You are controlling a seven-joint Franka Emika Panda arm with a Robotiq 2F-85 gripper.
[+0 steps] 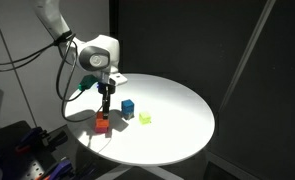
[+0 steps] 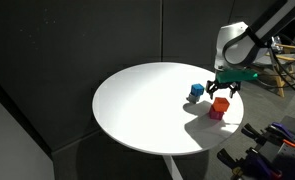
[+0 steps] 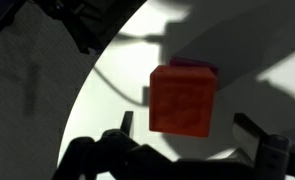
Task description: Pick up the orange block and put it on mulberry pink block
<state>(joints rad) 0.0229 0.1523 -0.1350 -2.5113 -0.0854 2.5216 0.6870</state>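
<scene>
**Gripper (image 3: 187, 122) astride the stacked blocks: entry for one moment**

Item 1, tool. Nearest the wrist camera, one finger (image 3: 125, 122) showed at the lower left of that view and its partner at the lower right. They stood spread. A strip of the white table (image 3: 242, 95) was visible between each finger and the block, so I logged the jaws as apart and gripping nothing.

Item 2, the orange block (image 3: 182, 100). It sat centred between the fingers and square to them. I read that alignment as a release pose, since the tool had no contact with it.

Item 3, the mulberry pink block (image 3: 193, 63). Only a thin sliver showed past the orange block's far edge in the wrist view. In an exterior view the mulberry pink block (image 2: 217, 114) lay directly beneath the orange one, touching it. I judged the stack made and the task all but done, with only the withdrawal to come.

Item 4, bystanders, in an exterior view, left to right after the stack. A blue block (image 1: 128, 106) stood near it, then a yellow-green block (image 1: 144, 118) further right. Both were apart from the tool and from each other.

Note. The next move, in my judgement, called for a straight rise, because a sideways drift could clip the orange block and topple it.
</scene>
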